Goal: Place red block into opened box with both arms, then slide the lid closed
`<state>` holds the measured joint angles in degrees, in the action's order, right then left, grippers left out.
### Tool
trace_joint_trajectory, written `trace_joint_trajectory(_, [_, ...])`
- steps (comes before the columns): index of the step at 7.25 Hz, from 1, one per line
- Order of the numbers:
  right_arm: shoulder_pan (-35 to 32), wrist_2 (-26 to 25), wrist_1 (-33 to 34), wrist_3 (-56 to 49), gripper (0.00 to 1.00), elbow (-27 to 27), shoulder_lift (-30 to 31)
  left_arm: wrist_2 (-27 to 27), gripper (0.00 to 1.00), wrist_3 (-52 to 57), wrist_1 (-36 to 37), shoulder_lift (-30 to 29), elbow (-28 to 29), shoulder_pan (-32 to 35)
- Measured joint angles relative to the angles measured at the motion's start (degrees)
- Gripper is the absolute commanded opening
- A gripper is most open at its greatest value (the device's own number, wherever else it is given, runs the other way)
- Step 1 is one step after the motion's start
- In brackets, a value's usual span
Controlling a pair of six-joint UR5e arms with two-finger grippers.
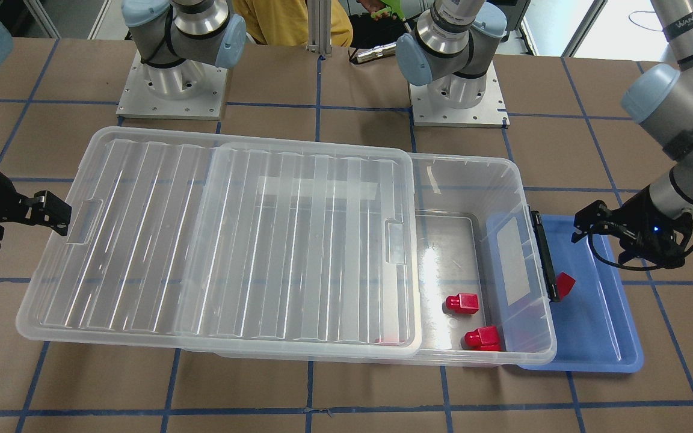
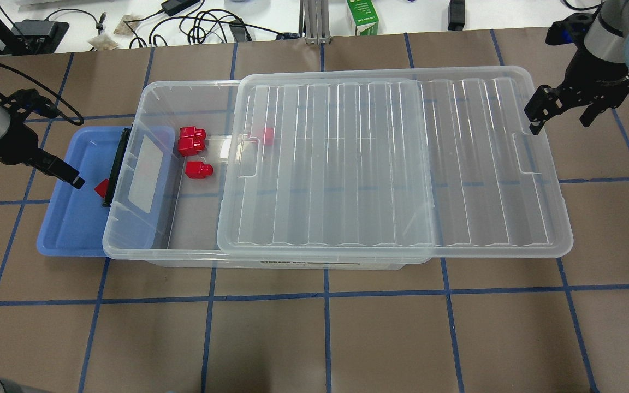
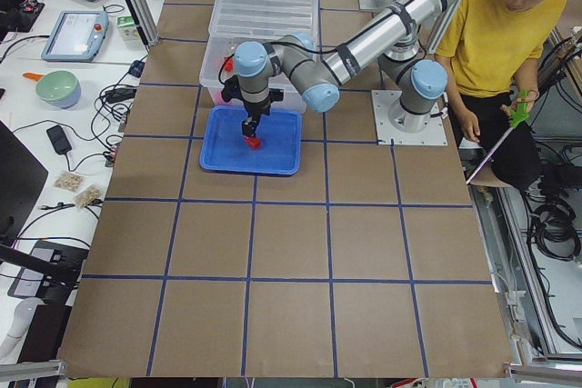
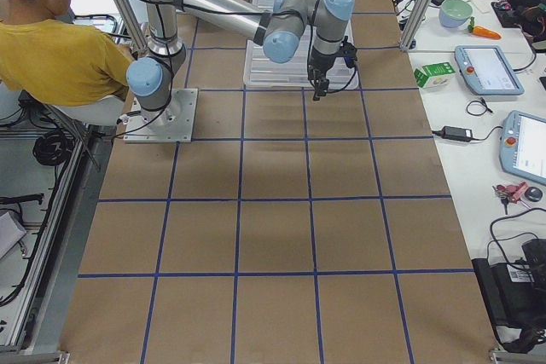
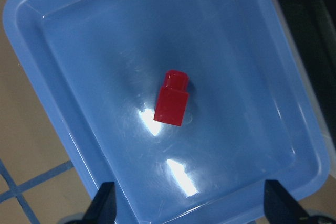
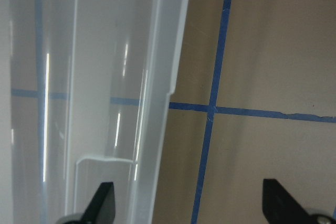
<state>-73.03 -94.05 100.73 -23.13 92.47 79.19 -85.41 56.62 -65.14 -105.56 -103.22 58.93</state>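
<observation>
The see-through box (image 2: pixel 148 101) lies along the table with its lid (image 2: pixel 391 164) slid toward my right, leaving the left end uncovered. Two red blocks (image 2: pixel 193 139) (image 2: pixel 199 170) rest in the uncovered part, and a third (image 2: pixel 267 135) shows through the lid. Another red block (image 5: pixel 172 98) (image 2: pixel 101 187) lies in the blue tray (image 5: pixel 79 77). Directly above it hangs my left gripper (image 5: pixel 191 213) (image 2: pixel 71 177), open and holding nothing. My right gripper (image 2: pixel 560 117) (image 6: pixel 191 208) stands open over the lid's far-right edge (image 6: pixel 157 77), touching nothing.
The blue tray (image 1: pixel 599 325) is beside the box's latch end (image 1: pixel 542 252). Both arm bases (image 1: pixel 172 84) (image 1: pixel 458 90) stand behind the box. A person in a yellow shirt (image 3: pixel 491 34) sits behind the robot. Side tables hold a green carton (image 2: pixel 362 16), cables and tablets.
</observation>
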Motion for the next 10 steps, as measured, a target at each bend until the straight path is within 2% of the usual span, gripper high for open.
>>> trace_joint_trajectory(5, [-0.75,-0.05,-10.49,7.69,1.0,-0.06,11.36,3.52,0.97,-0.52,3.4,-6.87,-0.5,-0.41])
trace_joint_trajectory(6, [-1.89,0.88,-11.5,11.0,1.0,0.1,12.21,3.94,0.84,-0.86,4.25,-7.72,-0.7,-0.29])
trace_joint_trajectory(7, [-3.74,1.31,-11.68,13.53,1.0,0.1,12.42,4.04,0.77,-0.97,5.54,-8.54,-1.12,-0.25])
trace_joint_trajectory(8, [-6.18,1.4,-11.59,16.19,1.0,0.09,12.31,4.09,0.63,-1.04,6.38,-9.23,-1.38,-0.23])
trace_joint_trajectory(9, [-8.03,1.23,-11.73,18.78,1.0,0.15,12.28,4.13,0.44,-1.04,6.88,-9.75,-1.49,-0.22])
trace_joint_trajectory(10, [-9.1,0.95,-11.99,20.37,1.0,0.34,12.24,4.13,0.21,-1.03,7.39,-10.3,-1.46,-0.22])
